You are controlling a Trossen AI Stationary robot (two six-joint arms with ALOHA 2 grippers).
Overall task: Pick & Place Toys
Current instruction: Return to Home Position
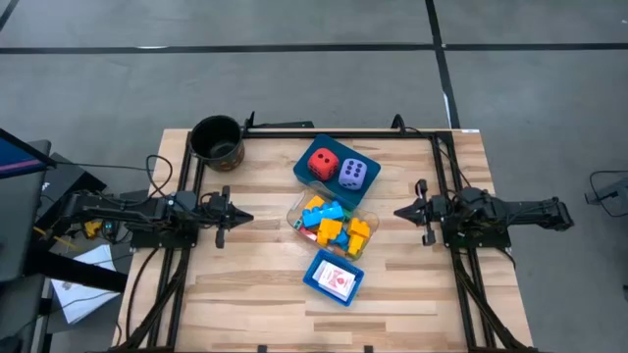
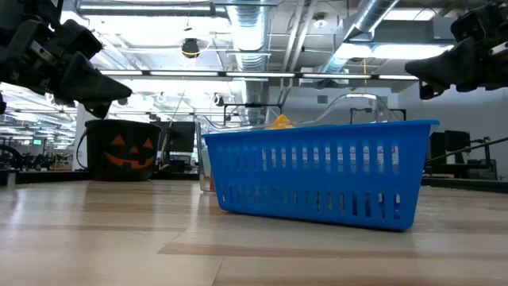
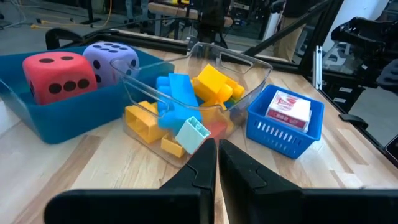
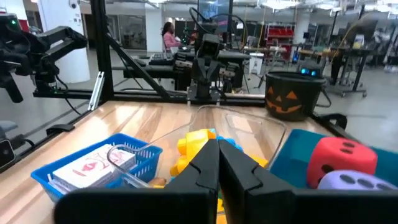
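Several plastic bricks [image 1: 334, 224], yellow, blue and green, lie piled in a clear tub [image 3: 249, 67] at the table's middle. A red die [image 1: 321, 162] and a lavender die [image 1: 353, 174] sit in a blue tray [image 1: 312, 147] just beyond it. White red-printed cards [image 1: 337, 282] lie in a small blue basket [image 1: 316, 277] nearer the front. My left gripper [image 1: 246, 219] is shut and empty, above the table left of the tub. My right gripper [image 1: 399, 212] is shut and empty, right of the tub.
A dark round pot with a pumpkin face [image 1: 217, 140] stands at the table's far left. Black frame rails [image 1: 324, 134] run along the far edge and down both sides. Bare wood lies in front of the small basket.
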